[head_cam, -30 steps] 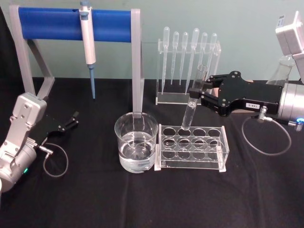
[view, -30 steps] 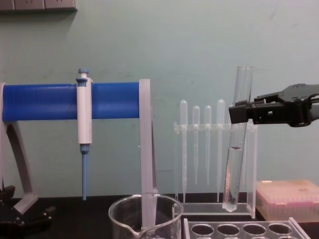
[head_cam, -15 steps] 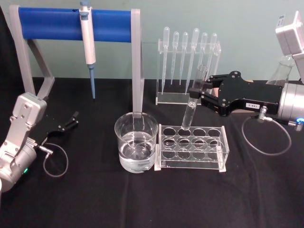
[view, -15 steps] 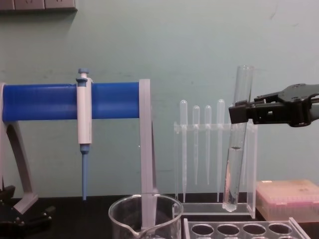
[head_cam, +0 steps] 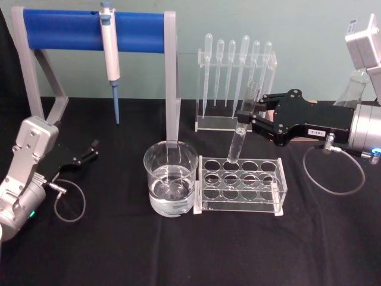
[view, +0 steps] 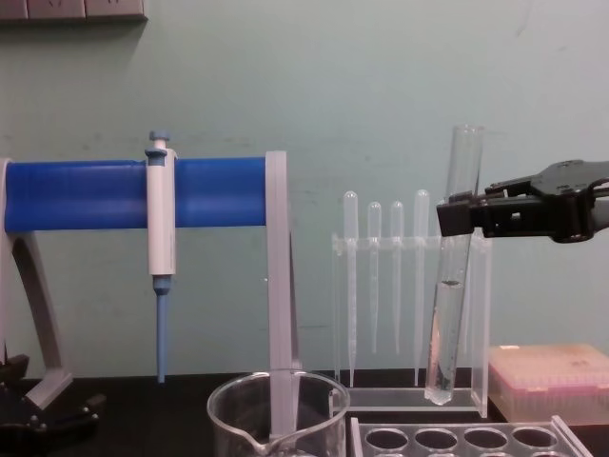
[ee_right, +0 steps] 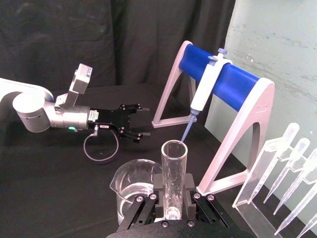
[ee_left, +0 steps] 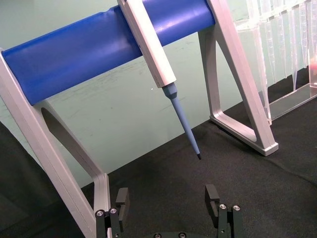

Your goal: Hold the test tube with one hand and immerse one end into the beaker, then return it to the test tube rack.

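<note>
My right gripper (head_cam: 245, 118), centre-right in the head view, is clamped high on the test tube (head_cam: 237, 143), which hangs near upright with its round end above a back-row hole of the rack (head_cam: 281, 179). The beaker (head_cam: 156, 182) sits just left with free air above it. The left gripper (head_cam: 92, 150) lies unclenched at far left.

Even, diffuse light; shadows faint on black cloth (head_cam: 178, 250); glints on beaker (head_cam: 171, 179), soft sheen on blue bar (head_cam: 71, 31).

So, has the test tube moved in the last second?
No. The test tube, shut in the right gripper, keeps its bottom level with the base of the pipette stand, above the rack; left gripper parked open.
</note>
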Controlling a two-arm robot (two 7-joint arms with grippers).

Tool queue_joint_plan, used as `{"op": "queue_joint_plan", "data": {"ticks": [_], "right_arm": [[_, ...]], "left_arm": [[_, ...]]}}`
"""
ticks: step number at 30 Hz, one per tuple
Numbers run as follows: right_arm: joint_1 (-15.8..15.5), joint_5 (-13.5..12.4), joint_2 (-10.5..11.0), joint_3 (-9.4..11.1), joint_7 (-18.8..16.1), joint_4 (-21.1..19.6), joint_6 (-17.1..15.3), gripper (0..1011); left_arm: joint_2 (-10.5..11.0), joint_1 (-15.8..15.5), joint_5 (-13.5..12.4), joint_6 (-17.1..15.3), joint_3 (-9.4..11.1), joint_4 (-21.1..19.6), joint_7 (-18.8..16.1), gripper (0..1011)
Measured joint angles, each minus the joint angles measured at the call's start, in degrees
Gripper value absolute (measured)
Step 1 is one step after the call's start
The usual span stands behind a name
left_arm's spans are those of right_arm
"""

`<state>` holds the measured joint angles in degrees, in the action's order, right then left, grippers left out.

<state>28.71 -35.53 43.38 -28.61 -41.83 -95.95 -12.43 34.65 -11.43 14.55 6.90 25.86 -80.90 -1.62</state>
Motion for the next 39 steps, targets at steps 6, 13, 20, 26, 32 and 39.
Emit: {"op": "queue_joint_plan", "data": {"ticks": [6,13,20,26,32,39], "right_arm": [[0.0,0.0,0.0,0.0,0.0,0.0,0.0,239],[0.0,0.0,0.0,0.0,0.0,0.0,0.0,241],[0.0,0.0,0.0,0.0,0.0,0.0,0.0,241],[0.0,0.0,0.0,0.0,0.0,0.0,0.0,241],[0.0,0.0,0.0,0.0,0.0,0.0,0.0,241],[0.0,0.0,0.0,0.0,0.0,0.0,0.0,241]], "left_arm": [[0.0,0.0,0.0,0.0,0.0,0.0,0.0,1000],[0.0,0.0,0.0,0.0,0.0,0.0,0.0,1000],[0.0,0.0,0.0,0.0,0.0,0.0,0.0,1000],[0.0,0.0,0.0,0.0,0.0,0.0,0.0,1000],[0.0,0.0,0.0,0.0,0.0,0.0,0.0,1000],[0.0,0.0,0.0,0.0,0.0,0.0,0.0,1000]]}}
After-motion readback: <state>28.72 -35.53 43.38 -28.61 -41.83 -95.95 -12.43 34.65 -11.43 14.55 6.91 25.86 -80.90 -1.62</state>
